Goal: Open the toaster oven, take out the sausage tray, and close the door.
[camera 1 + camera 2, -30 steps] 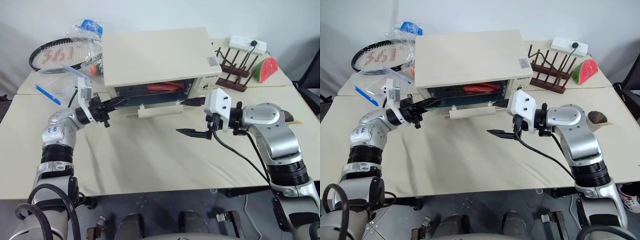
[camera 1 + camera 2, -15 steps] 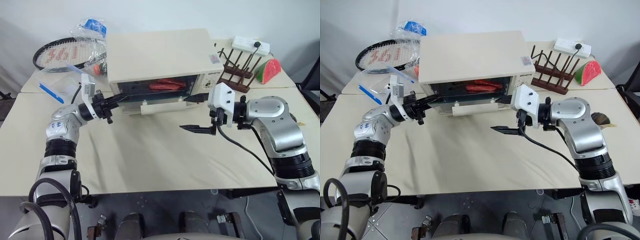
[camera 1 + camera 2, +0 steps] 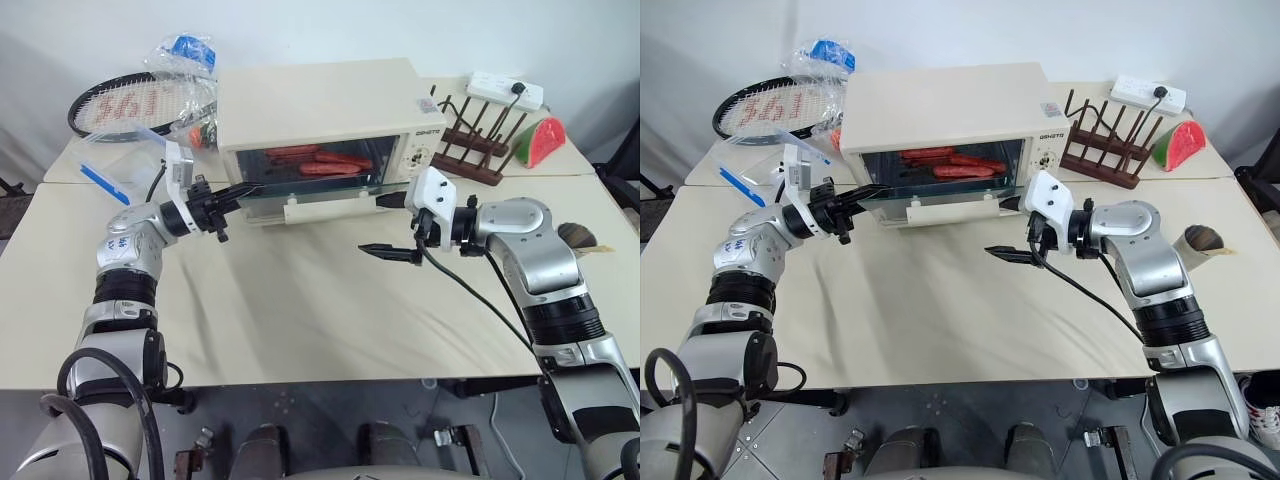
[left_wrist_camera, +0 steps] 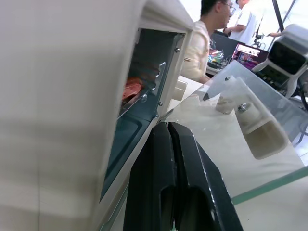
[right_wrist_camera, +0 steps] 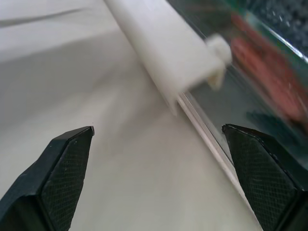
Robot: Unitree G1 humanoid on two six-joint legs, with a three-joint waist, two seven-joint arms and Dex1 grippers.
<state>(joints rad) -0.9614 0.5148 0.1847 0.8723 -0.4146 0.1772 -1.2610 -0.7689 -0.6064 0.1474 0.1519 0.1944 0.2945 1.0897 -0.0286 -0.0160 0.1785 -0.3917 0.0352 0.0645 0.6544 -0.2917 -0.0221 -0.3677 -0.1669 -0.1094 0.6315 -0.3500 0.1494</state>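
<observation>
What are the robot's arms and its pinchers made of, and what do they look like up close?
Both arms are jointed tubes of shiny silver metal with black ribbed bands. A white box sits at each wrist, with a black cable looping off it. The left gripper and right gripper each have two slim black pointed fingers with a fine cross-hatched grip texture.

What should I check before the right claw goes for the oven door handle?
1. Door state: partly open, tilted outward. Ok.
2. Handle free: nothing on it. Ok.
3. Right claw ready: fingers wide open, beside the handle's right end, not on it yet. Ok.
4. Left claw: shut, tips at the door's left edge; could obstruct the door as it drops. Cannot tell.
5. Sausage tray: inside the toaster oven, sausages visible. Ok.
6. Table in front of the door: bare. Ok.
</observation>
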